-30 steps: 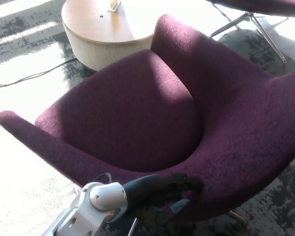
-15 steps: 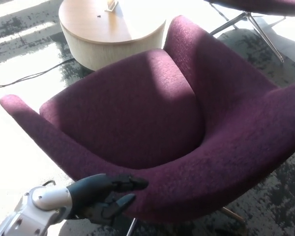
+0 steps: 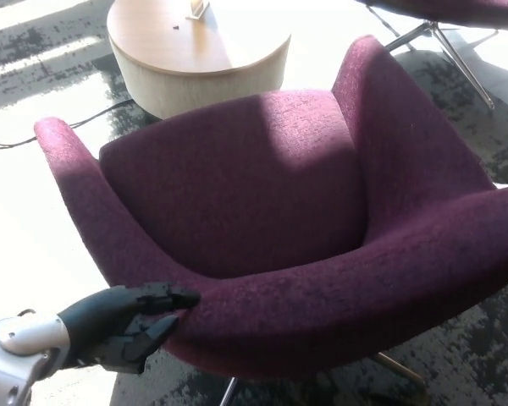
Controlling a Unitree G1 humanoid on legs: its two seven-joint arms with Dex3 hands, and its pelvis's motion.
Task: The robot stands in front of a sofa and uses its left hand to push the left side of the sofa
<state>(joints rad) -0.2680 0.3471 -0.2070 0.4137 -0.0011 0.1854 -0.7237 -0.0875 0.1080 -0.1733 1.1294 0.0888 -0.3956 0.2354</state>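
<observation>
**Q:** Sofa position, please — where does it sit in the head view?

**A:** The purple sofa (image 3: pixel 262 211), a single-seat piece in dark plum fabric, fills most of the frame. Its seat cushion faces the top of the picture, one low arm runs down the picture's left side, and the curved back sweeps along the bottom and up the right. Sunlight falls across part of the cushion.

**Q:** And the robot's left hand?

**A:** The left hand (image 3: pixel 123 326), black, comes in from the lower left on a grey-white forearm. Its fingers (image 3: pixel 165 298) are spread apart and extended, holding nothing, with the tips touching the outer edge of the sofa where the left arm curves into the back. The right hand is out of view.

**Q:** What else is around it?

**A:** A round wooden table (image 3: pixel 195 51) stands just beyond the sofa at the top, with a small object on it too cropped to identify. A dark cable (image 3: pixel 59 128) lies on the floor near the table. Metal legs (image 3: pixel 444 46) of another seat show at the top right. The carpet (image 3: pixel 483 347) is mottled grey and black.
</observation>
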